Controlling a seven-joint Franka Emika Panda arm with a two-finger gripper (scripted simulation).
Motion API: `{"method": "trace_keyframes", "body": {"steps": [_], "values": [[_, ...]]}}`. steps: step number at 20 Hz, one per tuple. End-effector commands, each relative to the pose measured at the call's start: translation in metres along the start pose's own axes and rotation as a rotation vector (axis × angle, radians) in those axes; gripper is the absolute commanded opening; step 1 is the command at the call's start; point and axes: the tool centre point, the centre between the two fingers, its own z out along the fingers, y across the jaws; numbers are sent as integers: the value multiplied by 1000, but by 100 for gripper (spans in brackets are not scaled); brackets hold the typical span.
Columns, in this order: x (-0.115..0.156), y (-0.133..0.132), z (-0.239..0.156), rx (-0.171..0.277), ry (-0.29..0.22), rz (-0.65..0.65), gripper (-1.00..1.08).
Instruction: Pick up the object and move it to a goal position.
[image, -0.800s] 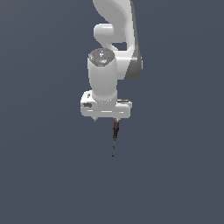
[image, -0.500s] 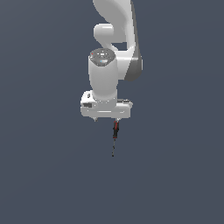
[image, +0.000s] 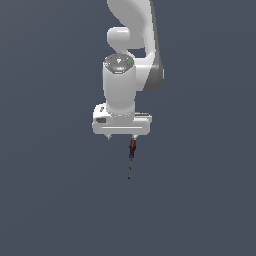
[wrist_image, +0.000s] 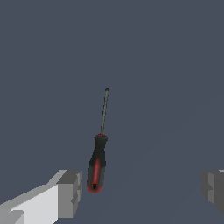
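The object, a small screwdriver (wrist_image: 96, 168) with a red-and-black handle and a thin dark shaft, lies on the dark grey floor. In the wrist view its handle end sits between my fingers, much nearer one grey fingertip (wrist_image: 70, 192) than the other (wrist_image: 214, 188), and touches neither. My gripper (wrist_image: 142, 190) is open wide with nothing held. In the exterior view the white hand (image: 121, 125) hangs over the screwdriver (image: 132, 150), whose shaft points away from the hand toward the lower part of the picture. The gripper (image: 122, 136) shows only as short stubs under the hand.
A plain dark grey surface (image: 55, 200) fills both views. The white arm (image: 135, 30) rises out of the exterior view's upper edge. No other objects and no goal marker show.
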Motion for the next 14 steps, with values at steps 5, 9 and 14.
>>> {"method": "trace_keyframes", "body": {"steps": [5,9,14], "values": [[1,-7,19,2,-8,15,100],[1,-17,45,5,-17,37,100],[-1,-32,84,8,-32,71,100]]}}
